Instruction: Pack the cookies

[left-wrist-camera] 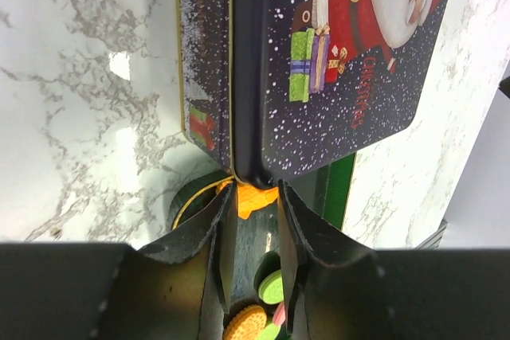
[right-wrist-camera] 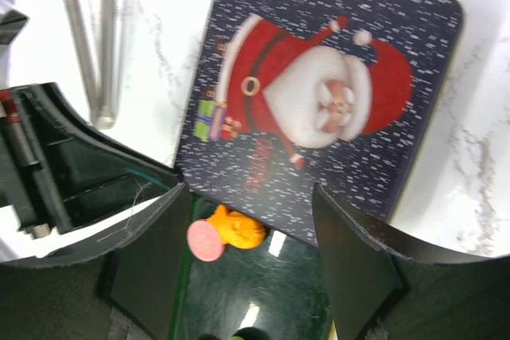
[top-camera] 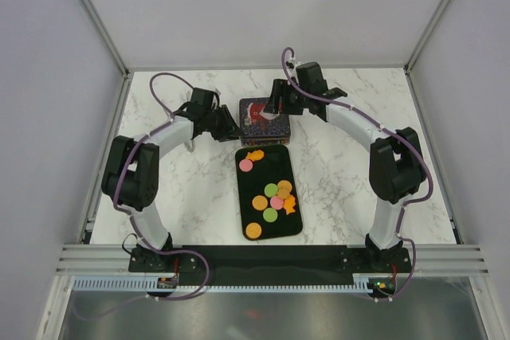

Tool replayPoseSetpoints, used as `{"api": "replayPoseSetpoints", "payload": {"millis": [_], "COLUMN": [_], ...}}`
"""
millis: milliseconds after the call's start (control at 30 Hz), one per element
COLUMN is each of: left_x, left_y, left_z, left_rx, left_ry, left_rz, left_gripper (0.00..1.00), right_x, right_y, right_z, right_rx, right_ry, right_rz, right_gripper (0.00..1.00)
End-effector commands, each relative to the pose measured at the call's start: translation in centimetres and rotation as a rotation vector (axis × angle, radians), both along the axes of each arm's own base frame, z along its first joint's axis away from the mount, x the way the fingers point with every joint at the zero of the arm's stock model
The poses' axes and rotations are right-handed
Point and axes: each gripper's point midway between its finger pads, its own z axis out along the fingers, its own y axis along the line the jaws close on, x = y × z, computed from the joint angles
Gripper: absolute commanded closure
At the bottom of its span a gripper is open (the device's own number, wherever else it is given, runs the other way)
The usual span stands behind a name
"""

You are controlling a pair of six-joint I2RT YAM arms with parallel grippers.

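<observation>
Cookies: orange, pink and green, loose on the black tray, mid-table.
Christmas tin: lid on, at the tray's far end; its contents are hidden from you.
Left gripper: jaws narrowly parted at the tin's corner; you cannot tell whether they pinch it.
Right gripper: jaws spread wide over the tin's lid.
Surface: white marble table.
Room: plain grey walls, aluminium frame.

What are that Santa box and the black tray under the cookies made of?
The Santa box: probably printed tin, glossy; a thin gold rolled seam shows along its edge. The black tray: looks like smooth, shiny plastic or lacquered metal, since it reflects the lights; cannot tell which.
</observation>
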Motion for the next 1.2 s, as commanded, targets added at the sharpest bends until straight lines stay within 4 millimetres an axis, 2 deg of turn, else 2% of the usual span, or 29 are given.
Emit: {"api": "replayPoseSetpoints", "payload": {"millis": [0, 33, 100, 133, 200, 233, 267, 333, 367, 433, 467, 500, 533, 600, 633, 700, 733, 833, 900, 1167], "left_x": [0.9, 1.0, 1.2, 1.3, 1.5, 1.7, 1.9, 1.8, 1.9, 1.7, 1.7, 1.7, 1.6, 1.5, 1.6, 1.5, 1.5, 1.5, 1.5, 1.7], "left_y": [1.3, 1.6, 2.8, 3.4, 5.3, 5.9, 6.9, 7.8, 8.3, 8.6, 8.6, 8.6, 8.7, 8.7, 8.6, 8.6, 8.7, 8.8, 8.8, 8.6], "left_z": [3.9, 4.4, 5.9, 6.5, 8.5, 9.5, 10.3, 12.4, 13.0, 14.5, 14.7, 15.0, 14.9, 14.7, 14.2, 13.7, 13.6, 13.4, 13.5, 13.9], "left_rx": [0.020, 0.020, 0.021, 0.027, 0.033, 0.034, 0.040, 0.049, 0.055, 0.050, 0.054, 0.054, 0.057, 0.056, 0.058, 0.058, 0.059, 0.065, 0.066, 0.055], "left_ry": [-0.096, -0.105, -0.130, -0.144, -0.184, -0.209, -0.226, -0.266, -0.280, -0.308, -0.314, -0.318, -0.317, -0.311, -0.300, -0.287, -0.284, -0.285, -0.287, -0.295], "left_rz": [-0.005, 0.003, 0.034, 0.050, 0.091, 0.107, 0.125, 0.141, 0.147, 0.150, 0.148, 0.145, 0.144, 0.140, 0.137, 0.136, 0.135, 0.138, 0.138, 0.133], "left_gripper": [0.66, 0.65, 0.68, 0.72, 0.73, 0.74, 0.74, 0.74, 0.74, 0.74, 0.74, 0.74, 0.74, 0.74, 0.74, 0.75, 0.75, 0.75, 0.75, 0.75], "right_x": [0.7, 0.7, 0.6, 0.5, 0.1, 0.0, -0.2, -0.6, -0.5, -0.9, -1.0, -1.3, -1.6, -2.4, -2.9, -2.8, -3.2, -3.7, -3.9, -2.0], "right_y": [2.2, 2.8, 3.8, 4.6, 5.7, 6.8, 7.4, 9.2, 9.8, 11.4, 12.0, 12.9, 13.3, 14.4, 14.4, 14.1, 13.6, 13.0, 12.7, 13.4], "right_z": [3.5, 4.1, 3.8, 4.1, 3.8, 4.3, 3.8, 4.2, 3.5, 3.2, 1.7, 1.1, -0.8, -2.7, -5.4, -8.2, -10.8, -13.2, -13.4, -8.1], "right_rx": [0.125, 0.153, 0.176, 0.202, 0.236, 0.262, 0.272, 0.315, 0.326, 0.372, 0.378, 0.377, 0.360, 0.356, 0.335, 0.306, 0.282, 0.255, 0.247, 0.255], "right_ry": [-0.048, -0.054, -0.039, -0.040, -0.021, -0.028, -0.012, -0.019, -0.006, -0.004, 0.034, 0.037, 0.059, 0.073, 0.119, 0.147, 0.184, 0.223, 0.222, 0.122], "right_rz": [0.053, 0.073, 0.099, 0.108, 0.138, 0.157, 0.174, 0.206, 0.212, 0.257, 0.255, 0.264, 0.263, 0.272, 0.265, 0.224, 0.208, 0.193, 0.184, 0.197], "right_gripper": [0.30, 0.32, 0.37, 0.46, 0.58, 0.70, 0.75, 0.85, 0.87, 0.97, 0.99, 1.00, 1.00, 1.00, 1.00, 1.00, 1.00, 1.00, 1.00, 1.00]}}
